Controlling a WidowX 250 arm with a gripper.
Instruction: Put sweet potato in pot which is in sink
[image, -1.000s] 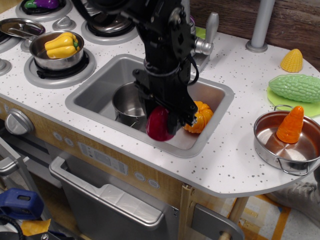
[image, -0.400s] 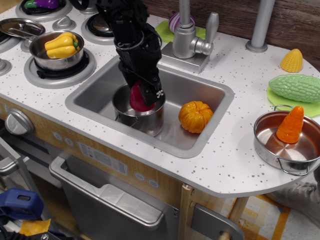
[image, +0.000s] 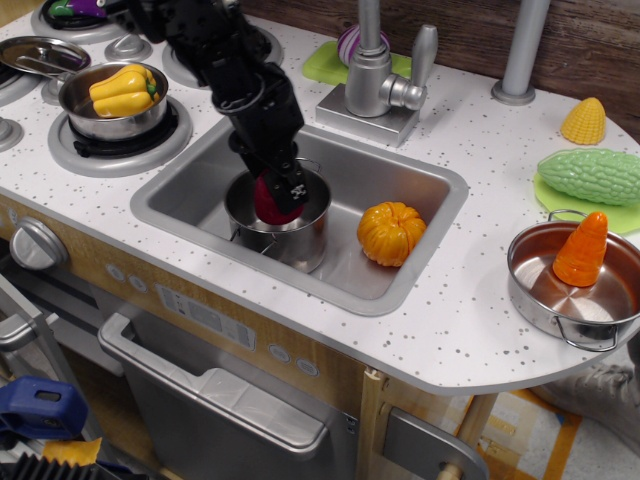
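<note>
The dark red sweet potato (image: 270, 203) sits partly inside the small steel pot (image: 290, 238), which stands at the left of the grey sink (image: 400, 190). My black gripper (image: 277, 188) reaches down into the pot's mouth from the upper left, its fingers still around the sweet potato. The potato's lower end shows inside the pot, but I cannot tell whether it rests on the bottom.
An orange pumpkin (image: 391, 233) lies in the sink right of the pot. The faucet (image: 375, 70) stands behind the sink. A steel pot with a yellow pepper (image: 120, 92) is on the left burner. A shallow pan with an orange carrot (image: 580, 252) is at the right.
My gripper carried the sweet potato left from beside the pumpkin to over the pot, then lowered it into the pot. The arm has swung to the left.
</note>
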